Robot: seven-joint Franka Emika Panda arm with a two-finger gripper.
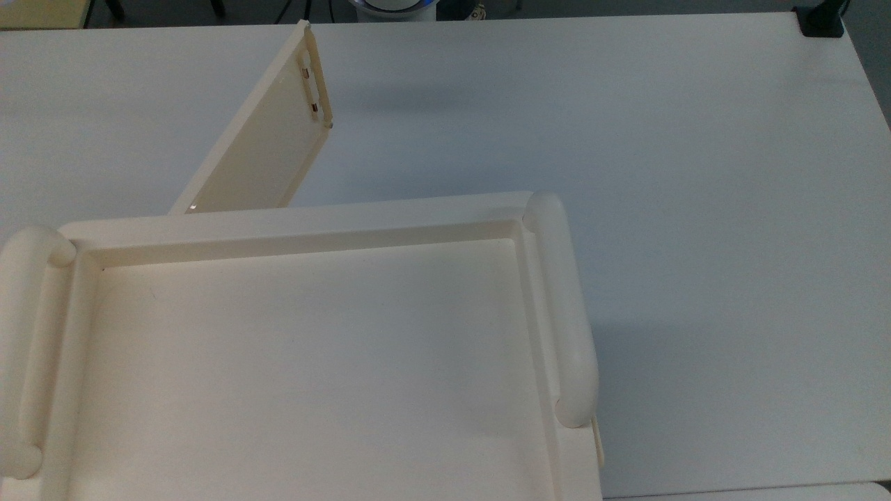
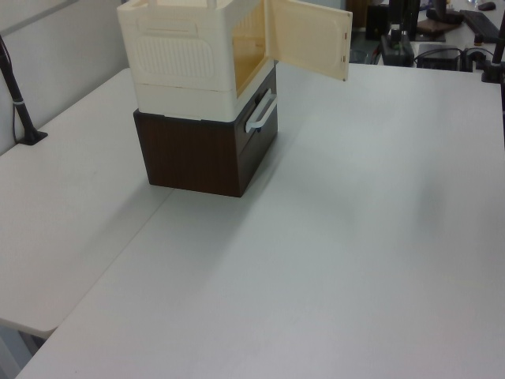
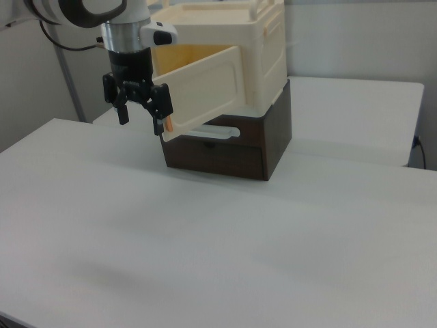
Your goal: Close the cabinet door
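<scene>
One cream cabinet [image 2: 193,67] sits on top of a dark brown drawer unit [image 2: 207,150] on a white table [image 2: 355,237], and the cabinet door [image 2: 309,38] stands swung wide open. In the top view the door [image 1: 268,142] juts away from the cabinet's front edge at an angle toward the upper right, its free edge with the long slot handle [image 1: 314,87] and two small copper-coloured marks farthest from the cabinet. In the left view the door hangs out to the left view's right of the cabinet opening, showing its inner face. In the right view the door [image 3: 205,89] reaches toward the right view's left, with its free edge just beside the gripper [image 3: 141,117]. The gripper points downward from the white arm [image 3: 102,14], and its two black fingers [image 3: 164,113] are spread apart, gripping nothing; one finger is at the door's free edge, though contact cannot be judged. The recessed cabinet top [image 1: 313,362] carries rounded tubular handles [image 1: 567,313] on both sides. The brown drawer has a pale bar handle [image 2: 260,114] on its front.
</scene>
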